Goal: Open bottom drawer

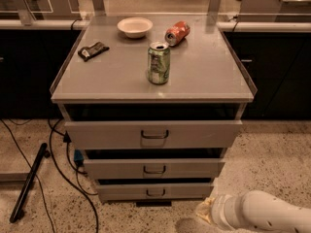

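Over speckled floor, claw hangs low beside the bottom drawer.

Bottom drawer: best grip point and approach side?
Take the loop handle at the centre of the bottom drawer, probably from the front: its bar runs horizontally, so close above and below it. The gripper sits low, right of the drawer.

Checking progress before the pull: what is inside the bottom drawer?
Nothing visible: the bottom drawer shows only its front and handle; the inside is covered by the middle drawer. The gripper is low at its right.
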Controlling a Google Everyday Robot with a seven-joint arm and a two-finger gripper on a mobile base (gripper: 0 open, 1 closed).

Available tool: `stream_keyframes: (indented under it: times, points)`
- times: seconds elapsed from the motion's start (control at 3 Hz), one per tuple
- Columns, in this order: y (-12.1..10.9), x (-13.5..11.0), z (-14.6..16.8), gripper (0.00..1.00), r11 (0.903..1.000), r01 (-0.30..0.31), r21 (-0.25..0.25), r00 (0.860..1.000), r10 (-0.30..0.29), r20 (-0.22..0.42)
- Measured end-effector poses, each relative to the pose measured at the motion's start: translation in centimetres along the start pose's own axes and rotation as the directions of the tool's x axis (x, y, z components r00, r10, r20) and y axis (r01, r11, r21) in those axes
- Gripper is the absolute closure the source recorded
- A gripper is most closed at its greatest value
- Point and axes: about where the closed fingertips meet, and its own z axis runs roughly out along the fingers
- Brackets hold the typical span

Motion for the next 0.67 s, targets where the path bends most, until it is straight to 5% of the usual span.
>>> stream_keyframes:
  times: [0.33, 0.67]
  points:
    - [-1.0, -0.3, 6.6, 1.00, 0.9978, 0.046, 0.048, 0.994, -0.050, 0.095]
    - [-1.2, -0.5, 12.0, 1.00, 0.9974, 0.059, 0.042, 0.984, -0.065, 0.164]
